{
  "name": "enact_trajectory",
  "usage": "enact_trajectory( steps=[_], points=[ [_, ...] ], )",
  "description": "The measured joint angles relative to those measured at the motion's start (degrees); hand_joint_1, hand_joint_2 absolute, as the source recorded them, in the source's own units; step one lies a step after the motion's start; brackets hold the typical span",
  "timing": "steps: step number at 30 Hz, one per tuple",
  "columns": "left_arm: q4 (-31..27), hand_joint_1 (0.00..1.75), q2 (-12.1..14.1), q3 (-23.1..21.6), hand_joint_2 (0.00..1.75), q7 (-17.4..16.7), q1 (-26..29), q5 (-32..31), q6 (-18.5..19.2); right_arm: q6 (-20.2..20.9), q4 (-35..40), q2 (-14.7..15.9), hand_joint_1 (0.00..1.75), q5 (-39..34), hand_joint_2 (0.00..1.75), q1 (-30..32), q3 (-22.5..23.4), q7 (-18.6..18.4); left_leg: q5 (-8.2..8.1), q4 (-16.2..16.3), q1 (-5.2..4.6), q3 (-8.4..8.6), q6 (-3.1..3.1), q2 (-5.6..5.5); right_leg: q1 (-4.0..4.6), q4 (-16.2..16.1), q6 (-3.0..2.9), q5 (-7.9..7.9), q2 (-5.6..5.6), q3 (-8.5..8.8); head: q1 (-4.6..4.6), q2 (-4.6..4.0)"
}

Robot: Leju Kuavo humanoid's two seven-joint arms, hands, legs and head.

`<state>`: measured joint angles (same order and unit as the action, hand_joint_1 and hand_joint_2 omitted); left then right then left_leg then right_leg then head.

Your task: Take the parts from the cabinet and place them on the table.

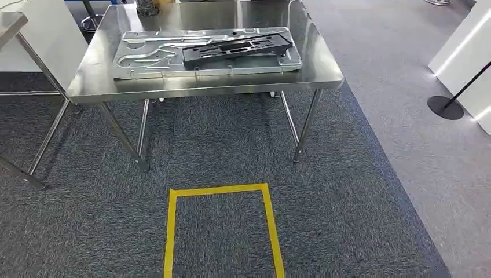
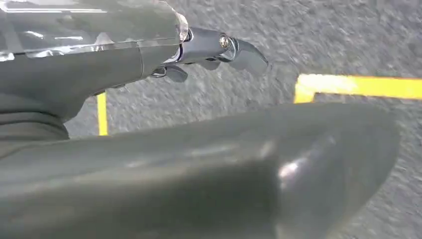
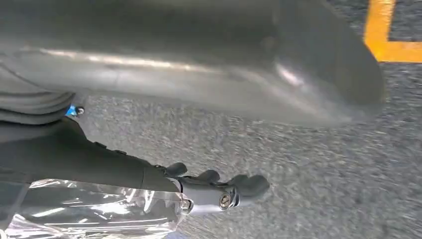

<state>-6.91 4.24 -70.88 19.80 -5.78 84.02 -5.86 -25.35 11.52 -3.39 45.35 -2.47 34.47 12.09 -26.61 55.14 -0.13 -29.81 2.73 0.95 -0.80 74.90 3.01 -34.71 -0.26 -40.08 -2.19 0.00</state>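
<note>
Two hands hang low by the robot's sides over the speckled grey carpet (image 1: pixel 220 145). The left hand (image 2: pixel 214 50) holds nothing, its dark fingers loosely apart and only slightly bent; the right hand (image 3: pixel 219 191) is likewise empty, fingers gently curled with gaps between them. On the carpet just ahead lies a yellow tape rectangle (image 1: pixel 223 191), a likely standing mark. Beyond it stands the stainless-steel table (image 1: pixel 104 81), bearing a large pale grey stamped-metal panel (image 1: pixel 150 58) with a flat black slotted plate (image 1: pixel 237 45) lying across the panel's right half. Both parts already rest on the table, so this delivery looks finished. The cabinet is not in sight. Judging from this, the step in hand is going back for another part; it would be done well by turning away steadily with the arms kept close, clear of the table's edge and legs.
</note>
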Motion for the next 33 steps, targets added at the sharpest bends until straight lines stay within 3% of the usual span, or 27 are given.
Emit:
enact_trajectory(
  steps=[1,2,3,4,5,6,8,10,12,13,14,15,16,17,18,19,20,21,22,25,26,27,29,30,31,32,33],
  points=[
    [0.0,0.00,0.0,-0.2,0.00,0.0,0.0,0.0,0.1,-0.1,0.0,0.0,0.00,0.1,0.00,0.0,0.0,0.0,0.68,0.2,-0.05,-0.96,-0.07,0.04,0.00,0.4,-0.04,1.84,0.00,1.00,0.00,0.00],
    [0.0,0.00,0.0,-0.3,0.00,0.0,-0.1,0.0,0.1,-0.3,0.0,0.0,0.00,0.1,0.00,0.0,0.0,0.1,1.27,0.5,-0.12,-1.96,-0.15,0.05,0.03,-1.4,-0.21,4.12,0.01,3.06,-0.02,0.00],
    [0.0,0.00,0.0,-0.4,0.00,0.0,-0.1,0.0,0.3,-0.4,0.0,0.0,0.00,0.1,0.00,0.0,0.0,0.1,1.85,0.8,-0.19,-3.02,-0.26,0.02,0.10,-5.6,-0.59,6.16,0.02,6.53,0.00,0.00],
    [0.0,0.00,0.0,-0.5,0.00,0.0,-0.1,-0.1,0.4,-0.5,0.0,0.0,0.00,0.2,0.00,-0.2,-0.1,0.2,2.37,1.1,-0.22,-3.72,-0.36,-0.03,0.30,-11.1,-1.18,6.20,0.05,10.68,-0.02,0.00],
    [0.0,0.00,-0.1,-0.5,0.00,0.0,-0.2,-0.1,0.4,-0.5,0.0,0.1,0.00,0.2,0.00,-0.3,-0.1,0.2,2.72,1.4,-0.35,-4.11,-0.63,-0.05,0.76,-16.6,-1.78,4.66,0.04,15.12,-0.02,0.00],
    [0.0,0.00,-0.1,-0.6,0.00,0.0,-0.2,-0.1,0.4,-0.5,0.0,0.1,0.00,0.2,0.00,-0.5,-0.1,0.3,3.06,1.7,-0.47,-4.43,-0.92,-0.03,0.87,-20.8,-2.14,3.29,-0.04,17.33,-0.02,0.00],
    [0.0,0.00,-0.1,-0.7,0.00,0.0,-0.3,-0.1,0.4,-0.5,0.0,0.1,0.00,0.3,0.00,-0.5,-0.2,0.4,4.40,1.6,-0.17,-4.99,-1.60,0.24,1.20,-20.9,-2.70,3.44,0.09,16.50,-0.02,0.00],
    [0.0,0.00,-0.1,-0.7,0.00,0.0,-0.2,-0.1,0.3,-0.5,0.0,0.1,0.00,0.3,0.00,-0.4,-0.2,0.6,4.59,1.6,-0.18,-5.49,-2.31,-0.01,0.65,-21.7,-3.66,5.04,-0.24,15.64,0.00,0.00],
    [0.0,0.00,-0.2,-0.8,0.00,-0.2,0.0,0.0,0.0,-0.6,0.0,0.2,0.00,0.2,0.00,-0.4,-0.2,0.7,-1.58,6.2,0.08,-7.40,-2.90,-0.48,0.68,-21.7,-4.35,6.17,-0.38,14.04,-0.02,0.00],
    [0.0,0.00,-0.3,-0.8,0.00,-0.5,0.0,0.0,-0.2,-0.6,0.0,0.2,0.00,0.1,0.00,-0.2,-0.2,0.8,-5.01,10.6,0.31,-8.62,-3.16,-0.47,0.76,-21.7,-4.36,6.85,-0.41,13.15,-0.02,0.00],
    [0.0,0.00,-0.3,-0.8,0.00,-0.8,0.0,0.0,-0.5,-0.6,0.0,0.2,0.00,0.1,0.00,-0.2,-0.2,0.8,-7.15,15.1,0.45,-9.70,-3.41,-0.47,0.80,-21.6,-4.36,7.57,-0.41,12.24,-0.02,0.00],
    [0.0,0.00,-0.3,-0.8,0.00,-1.2,0.1,0.0,-0.9,-0.6,0.0,0.2,0.00,0.2,0.00,-0.2,-0.2,0.9,-7.12,18.5,0.55,-10.25,-3.59,-0.47,0.78,-21.5,-4.26,8.22,-0.40,11.25,0.00,0.00],
    [0.0,0.00,-0.3,-0.8,0.00,-1.5,0.1,0.0,-1.1,-0.6,0.0,0.2,0.00,0.2,0.00,-0.1,-0.2,1.0,-5.30,19.9,0.67,-9.94,-3.72,-0.47,0.74,-21.3,-4.13,8.78,-0.40,10.32,-0.02,0.00],
    [0.0,0.00,-0.2,-0.8,0.00,-1.8,0.1,0.2,-1.3,-0.6,0.0,0.2,0.00,0.3,0.00,-0.1,-0.2,1.0,-2.73,18.9,0.80,-8.44,-3.80,-0.46,0.65,-20.9,-3.93,9.27,-0.41,9.44,-0.02,0.00],
    [0.0,0.00,-0.2,-0.8,0.00,-1.9,0.1,0.2,-1.4,-0.6,0.0,0.2,0.00,0.4,0.00,-0.1,-0.2,1.0,-0.63,15.5,0.88,-5.66,-3.80,-0.46,0.56,-20.5,-3.70,9.63,-0.40,8.58,-0.02,0.00],
    [0.0,0.00,-0.2,-0.8,0.00,-2.0,0.1,0.2,-1.4,-0.6,0.0,0.2,0.00,0.4,0.00,-0.1,-0.2,1.0,-0.03,10.4,0.92,-1.83,-3.71,-0.46,0.48,-20.0,-3.39,9.93,-0.38,7.83,-0.02,0.00],
    [0.0,0.00,-0.2,-0.8,0.00,-2.1,0.0,0.2,-1.4,-0.6,0.0,0.2,0.00,0.4,0.00,-0.2,-0.2,1.0,-1.44,5.2,0.92,2.19,-3.49,-0.48,0.51,-19.4,-3.14,10.08,-0.40,7.30,-0.02,0.00],
    [0.0,0.00,-0.2,-0.8,0.00,-2.1,-0.2,0.2,-1.4,-0.6,0.0,0.2,0.00,0.3,0.00,-0.2,-0.2,1.1,-3.20,0.8,0.69,4.64,-3.14,-0.53,0.74,-18.6,-2.85,10.12,-0.41,6.70,0.00,0.00],
    [0.0,0.00,-0.2,-0.8,0.00,-2.2,-0.4,0.2,-1.4,-0.6,0.0,0.2,0.00,0.2,0.00,-0.1,-0.2,1.2,-4.35,-0.1,0.68,4.37,-2.67,-0.50,0.87,-18.2,-2.46,10.39,-0.46,6.32,-0.02,0.00],
    [0.0,0.00,-0.3,-0.8,0.00,-2.6,0.1,0.3,-1.5,-0.4,0.0,0.2,0.00,-0.4,0.00,-0.2,-0.2,1.2,-3.44,0.0,0.83,3.76,-1.33,-0.34,0.56,-18.0,-1.32,10.88,-0.32,5.93,0.00,0.00],
    [0.0,0.00,-0.3,-0.8,0.00,-2.9,0.0,0.3,-1.6,-0.4,0.0,0.2,0.00,-0.4,0.00,0.0,-0.2,1.1,-3.18,0.0,0.82,3.49,-0.98,-0.20,0.39,-16.5,-1.03,9.35,-0.21,5.37,0.00,0.00],
    [0.0,0.00,-0.3,-0.8,0.00,-3.0,0.0,0.3,-1.7,-0.3,0.0,0.2,0.00,-0.6,0.00,0.1,-0.2,1.1,-2.88,0.0,0.81,3.16,-0.66,-0.18,0.38,-13.2,-0.80,6.74,-0.10,4.01,0.00,0.00],
    [0.0,0.00,-0.3,-0.9,0.00,-3.4,0.0,0.3,-1.7,1.5,0.0,0.2,0.00,-1.9,0.00,0.1,0.1,0.4,-2.30,0.1,0.57,2.31,-0.49,-0.12,0.20,-3.2,-0.32,1.43,-0.02,0.08,0.00,0.00],
    [0.0,0.00,-0.3,-0.9,0.00,-3.6,0.1,0.3,-1.7,2.2,0.0,0.2,0.00,-2.5,0.00,0.1,0.5,-0.6,-2.10,0.1,0.45,1.99,-0.49,-0.11,0.10,-0.1,-0.25,0.41,-0.02,-0.90,-0.02,0.00],
    [0.0,0.00,-0.2,-1.1,0.00,-3.8,0.1,0.1,-1.7,2.7,-0.1,0.2,0.00,-2.7,0.00,0.1,0.9,-1.5,-1.97,0.2,0.37,1.78,-0.55,-0.12,0.07,0.1,-0.26,0.77,-0.02,-0.58,-0.02,0.00],
    [0.0,0.00,-0.2,-1.3,0.00,-3.8,0.1,0.0,-1.7,2.9,-0.1,0.2,0.00,-2.9,0.00,0.2,1.1,-2.1,-1.90,0.3,0.34,1.71,-0.58,-0.15,0.07,-2.2,-0.41,2.20,-0.02,1.03,-0.02,0.00],
    [0.0,0.00,-0.3,-1.5,0.00,-3.9,0.1,0.0,-1.7,2.9,-0.1,0.2,0.00,-3.0,0.00,0.2,1.2,-2.4,-1.86,0.3,0.29,1.72,-0.65,-0.19,0.10,-6.9,-0.71,4.48,-0.02,3.93,-0.02,0.00]
  ],
)
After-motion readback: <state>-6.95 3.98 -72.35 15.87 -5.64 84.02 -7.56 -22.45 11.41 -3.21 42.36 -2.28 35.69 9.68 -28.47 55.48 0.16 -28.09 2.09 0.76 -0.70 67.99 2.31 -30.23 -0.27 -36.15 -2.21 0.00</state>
